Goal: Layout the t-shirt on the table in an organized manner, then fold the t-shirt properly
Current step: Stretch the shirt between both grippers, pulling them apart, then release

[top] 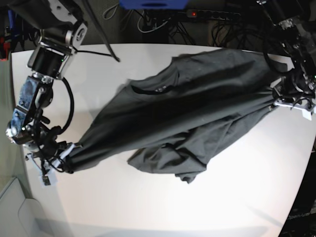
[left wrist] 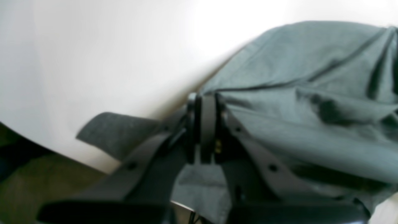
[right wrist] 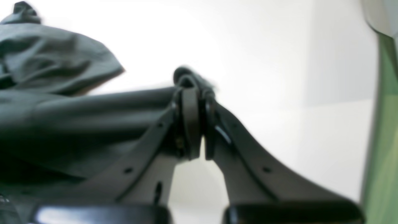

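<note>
The dark charcoal-grey t-shirt [top: 187, 118] is stretched in a band across the white table [top: 148, 207], its round neck [top: 150, 88] facing the far side and loose folds sagging toward the front middle. My left gripper [top: 274, 98] at the right of the base view is shut on one end of the t-shirt [left wrist: 295, 93]; in the left wrist view its fingertips [left wrist: 205, 105] pinch the cloth. At the left side, my right gripper [top: 69, 158] is shut on the other end of the t-shirt [right wrist: 62, 112], with a fabric tip sticking out past the right gripper's [right wrist: 192, 90] closed tips.
Cables and a power strip [top: 212, 14] lie on the floor beyond the table's far edge. The table's left edge [top: 19, 148] runs close behind my right gripper. A green surface [right wrist: 382, 140] shows past the table in the right wrist view.
</note>
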Robot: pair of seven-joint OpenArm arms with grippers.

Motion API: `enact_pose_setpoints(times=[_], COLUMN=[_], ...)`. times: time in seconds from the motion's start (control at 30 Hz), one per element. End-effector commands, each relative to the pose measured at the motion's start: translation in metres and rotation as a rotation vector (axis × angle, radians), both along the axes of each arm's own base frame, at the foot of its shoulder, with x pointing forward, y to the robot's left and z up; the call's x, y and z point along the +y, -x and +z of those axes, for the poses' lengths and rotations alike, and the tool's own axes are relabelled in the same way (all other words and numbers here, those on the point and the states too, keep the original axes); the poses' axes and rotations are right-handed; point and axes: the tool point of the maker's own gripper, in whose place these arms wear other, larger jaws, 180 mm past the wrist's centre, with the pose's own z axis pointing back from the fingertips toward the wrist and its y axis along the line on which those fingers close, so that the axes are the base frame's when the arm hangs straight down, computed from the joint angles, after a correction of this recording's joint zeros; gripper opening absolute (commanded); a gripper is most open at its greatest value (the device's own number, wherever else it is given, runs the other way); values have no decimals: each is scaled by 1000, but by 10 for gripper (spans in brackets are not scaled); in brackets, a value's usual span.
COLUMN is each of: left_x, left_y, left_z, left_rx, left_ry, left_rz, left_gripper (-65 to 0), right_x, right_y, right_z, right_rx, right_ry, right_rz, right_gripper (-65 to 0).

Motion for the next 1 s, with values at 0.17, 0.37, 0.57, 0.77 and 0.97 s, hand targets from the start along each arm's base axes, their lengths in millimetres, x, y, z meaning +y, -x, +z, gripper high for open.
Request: enact_pose_setpoints(times=[0.17,0.37,0.57,0.77,0.97], left_x=[-5,-5,-4,-5,-6], left_y=[-5,-3,-4,5,6], left_z=[27,26,29,21,20], left_rx=[-89,-85,-91,-61,-58], left_ry=[-17,-13,-22,-20,-18], left_rz=[-33,-35,-39,-46,-49], left_gripper=[-647,-646,-645,-644,-610], right_x=[-21,-22,-35,-65,-67], right_y=[-22,-32,-41,-40,-27], right_z=[47,65,56,34,20], right_rx=[-116,-153,-91,-7,26], right_ry=[42,47,45,58,76], right_rz=[-18,-18,-35,-68,-69], right_gripper=[-650,-650,-650,-650,-650])
